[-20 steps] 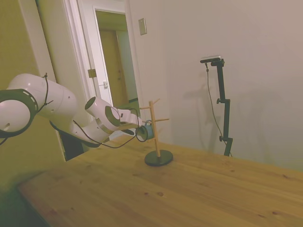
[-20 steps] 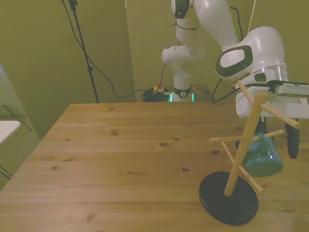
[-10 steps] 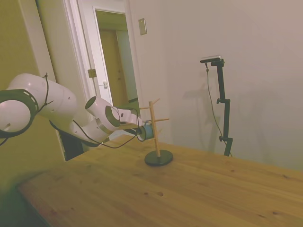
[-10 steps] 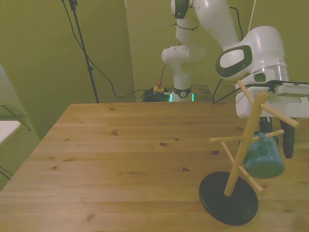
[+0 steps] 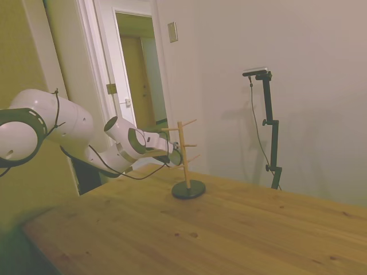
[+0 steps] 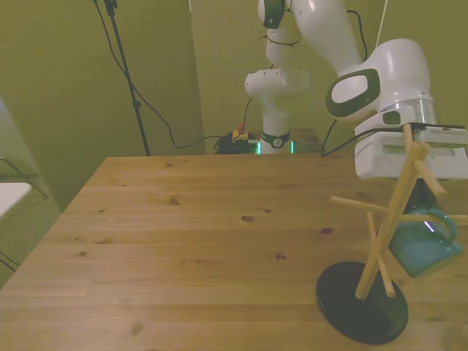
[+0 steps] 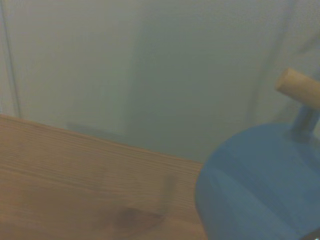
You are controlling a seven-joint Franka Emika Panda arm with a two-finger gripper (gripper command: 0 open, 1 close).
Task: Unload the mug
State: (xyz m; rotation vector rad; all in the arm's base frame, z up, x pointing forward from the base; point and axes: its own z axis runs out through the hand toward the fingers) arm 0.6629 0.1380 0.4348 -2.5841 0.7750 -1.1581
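Front view, going from its left to its right: bare wooden table (image 6: 183,241), then the peg stand (image 6: 380,248) on its dark round base, then the mug (image 6: 424,245) hanging by its loop handle on a peg, tipped, near the picture's edge. The gripper (image 6: 423,208) sits just above the mug, behind the stand, probably to draw the handle off; its fingers are closed or closing.

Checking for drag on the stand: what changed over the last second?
The peg stand slid toward the front view's right and turned, so its pegs point differently. The mug went with it, handle still looped on a peg, the gripper beside it. The table is as before.
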